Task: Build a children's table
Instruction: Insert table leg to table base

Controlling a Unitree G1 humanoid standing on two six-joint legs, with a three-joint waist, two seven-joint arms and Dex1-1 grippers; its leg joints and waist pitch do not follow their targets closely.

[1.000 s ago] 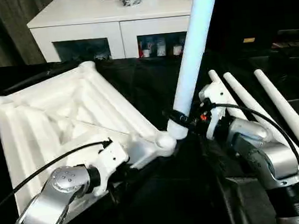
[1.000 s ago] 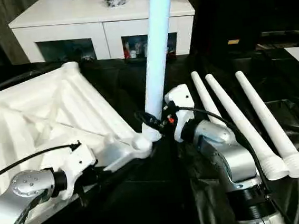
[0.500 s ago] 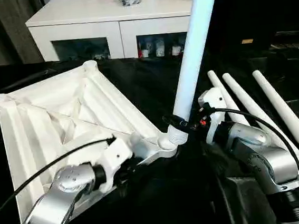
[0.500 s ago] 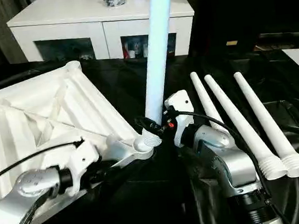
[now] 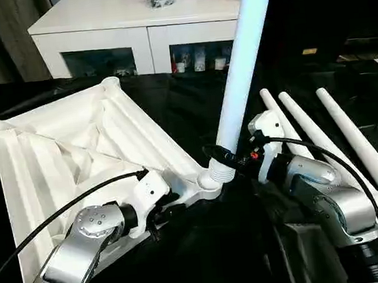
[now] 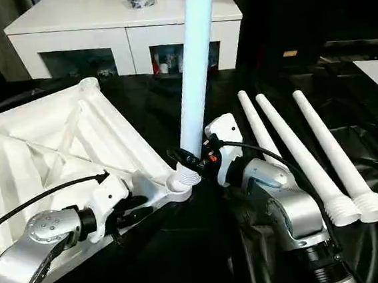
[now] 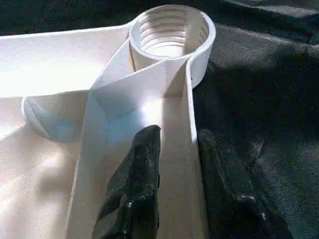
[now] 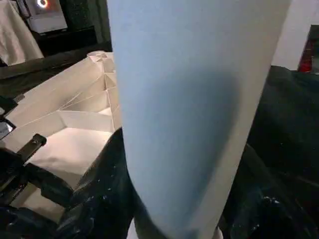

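Tabletop [image 5: 75,146] lies underside up on the black-draped bench [image 5: 200,261], X-ribs showing, near edge tipped up a little. Left tool [image 7: 174,194] is clenched on the tabletop's rim rib — one finger each side — just short of a threaded corner socket [image 7: 172,30]. Right tool [image 5: 225,159] grips a leg [image 5: 239,70] low down, near its ribbed end; the leg stands nearly upright, leaning slightly away, with that end held just above the near corner socket [image 5: 209,179]. Three spare legs [image 6: 311,156] lie side by side on the bench to the robot's right — thick ends toward it. White cabinet [image 5: 132,33] stands behind the bench.
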